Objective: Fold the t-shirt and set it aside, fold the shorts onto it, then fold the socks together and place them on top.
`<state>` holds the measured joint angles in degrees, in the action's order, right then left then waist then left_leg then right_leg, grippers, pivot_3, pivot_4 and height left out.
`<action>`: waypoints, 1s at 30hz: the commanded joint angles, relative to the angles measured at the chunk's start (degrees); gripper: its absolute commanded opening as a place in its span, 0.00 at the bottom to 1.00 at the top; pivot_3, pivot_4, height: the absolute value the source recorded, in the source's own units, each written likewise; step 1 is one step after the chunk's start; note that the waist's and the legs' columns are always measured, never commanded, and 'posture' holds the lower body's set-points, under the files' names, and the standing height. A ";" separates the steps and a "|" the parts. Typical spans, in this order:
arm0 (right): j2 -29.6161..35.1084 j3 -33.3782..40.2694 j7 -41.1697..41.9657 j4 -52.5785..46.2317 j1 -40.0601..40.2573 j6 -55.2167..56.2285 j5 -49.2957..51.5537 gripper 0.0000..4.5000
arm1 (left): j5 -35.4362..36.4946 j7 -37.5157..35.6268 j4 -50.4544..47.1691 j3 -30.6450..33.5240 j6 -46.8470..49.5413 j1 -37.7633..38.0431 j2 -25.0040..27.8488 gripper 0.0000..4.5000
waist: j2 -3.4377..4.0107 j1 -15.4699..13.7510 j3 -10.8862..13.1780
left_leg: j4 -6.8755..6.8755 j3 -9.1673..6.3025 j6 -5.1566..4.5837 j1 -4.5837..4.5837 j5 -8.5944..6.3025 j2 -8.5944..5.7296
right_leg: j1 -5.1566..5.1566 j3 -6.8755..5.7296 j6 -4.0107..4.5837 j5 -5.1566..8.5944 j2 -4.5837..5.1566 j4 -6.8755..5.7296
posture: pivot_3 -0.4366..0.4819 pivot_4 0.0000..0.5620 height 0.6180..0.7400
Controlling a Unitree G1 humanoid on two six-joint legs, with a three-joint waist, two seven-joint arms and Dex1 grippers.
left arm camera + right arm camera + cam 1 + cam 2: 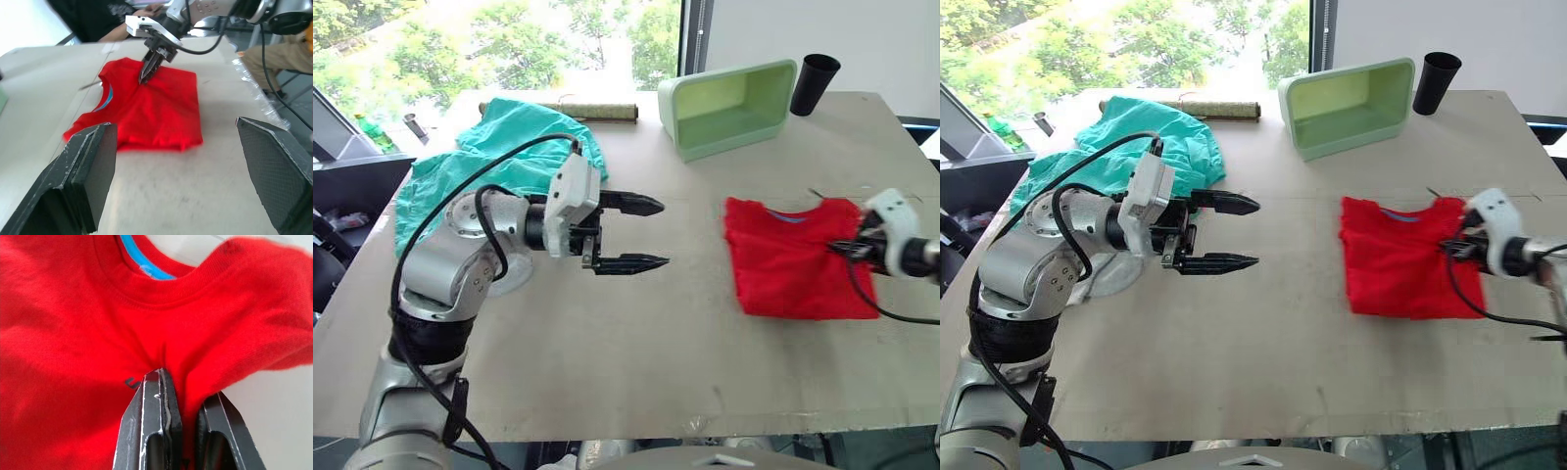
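Note:
The red t-shirt (795, 257) lies folded into a rough rectangle on the right side of the table, its blue collar label (142, 259) facing up. My right gripper (843, 248) is shut on a pinch of its fabric at the right edge, near the collar; red cloth bunches between the fingers (157, 396). My left gripper (663, 233) hovers open over the middle of the table, pointing toward the t-shirt and holding nothing. The teal shorts (509, 147) lie crumpled at the back left. A small pale grey patch (514, 276), likely the socks, is mostly hidden under my left forearm.
A pale green bin (729, 106) lies on its side at the back centre, with a black cup (814, 83) to its right and a brown roll (592, 111) to its left. Bare tabletop (636, 343) spreads in front. A seated person (274, 58) is beyond the table's right edge.

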<state>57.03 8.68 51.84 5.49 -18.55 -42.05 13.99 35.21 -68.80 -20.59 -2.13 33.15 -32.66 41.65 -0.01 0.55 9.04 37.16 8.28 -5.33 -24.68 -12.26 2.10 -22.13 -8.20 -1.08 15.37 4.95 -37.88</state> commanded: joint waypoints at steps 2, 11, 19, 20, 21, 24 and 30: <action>5.40 2.51 1.88 8.82 1.14 16.34 -4.36 0.02 | 0.47 1.20 -2.10 -1.37 1.14 -2.37 -0.20 0.92 | -0.01 0.12 0.00 | 0.00 0.03 0.00 0.02 0.00 0.01 | 0.00 0.04 -0.02 0.01 -0.03 -0.01 | 0.48 0.27 1.00; 8.88 -3.02 -2.74 25.74 -2.85 34.79 -15.61 0.02 | 0.90 3.55 -3.51 -1.74 2.13 -3.26 -0.58 0.92 | 0.00 -0.01 0.02 | 0.08 0.08 0.00 0.02 0.02 0.01 | 0.01 0.12 -0.07 0.04 -0.04 -0.01 | 0.48 0.27 1.00; 8.11 -5.04 -2.44 30.78 -6.07 39.41 -18.22 0.18 | 0.67 4.10 -3.76 -1.88 2.22 -2.76 -0.16 0.92 | 0.03 -0.04 0.04 | 0.12 0.09 0.02 0.04 0.03 0.01 | 0.02 0.14 -0.06 0.03 -0.04 -0.03 | 0.48 0.27 1.00; 8.07 -4.89 -2.46 30.75 -6.10 38.87 -18.11 0.26 | 0.71 4.17 -3.81 -1.80 2.35 -2.71 -0.03 0.92 | 0.03 -0.05 0.04 | 0.13 0.08 0.02 0.05 0.03 0.02 | 0.03 0.14 -0.06 0.03 -0.05 -0.03 | 0.48 0.27 1.00; 7.96 -4.59 -2.78 30.77 -6.20 38.74 -17.97 0.39 | 0.71 4.28 -3.82 -1.79 2.74 -2.64 0.23 0.92 | 0.03 -0.07 0.04 | 0.13 0.08 0.02 0.05 0.03 0.02 | 0.05 0.14 -0.06 0.03 -0.05 -0.03 | 0.48 0.27 1.00; 8.02 -3.49 -3.86 29.93 -5.77 38.53 -17.53 0.73 | 0.84 3.58 -4.43 -1.73 3.27 -1.85 1.58 0.92 | 0.03 -0.01 0.04 | 0.13 0.08 0.02 0.06 0.03 0.02 | 0.06 0.14 -0.06 0.03 -0.04 -0.02 | 0.48 0.27 1.00; 8.00 1.59 -7.26 26.37 -4.12 39.36 -14.65 0.98 | 1.21 3.80 -5.18 -0.91 3.31 -0.32 2.81 0.92 | 0.04 -0.07 0.04 | 0.13 0.08 0.03 0.06 0.03 0.02 | 0.07 0.14 -0.04 0.02 -0.03 -0.02 | 0.48 0.27 1.00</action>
<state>64.13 6.40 45.82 34.20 -22.74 -3.24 -2.65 35.65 -64.90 -24.16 -4.94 36.81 -33.11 43.58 0.03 0.48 9.08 37.29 8.35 -5.31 -24.60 -12.22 2.11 -22.05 -8.06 -1.12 15.39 4.91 -37.91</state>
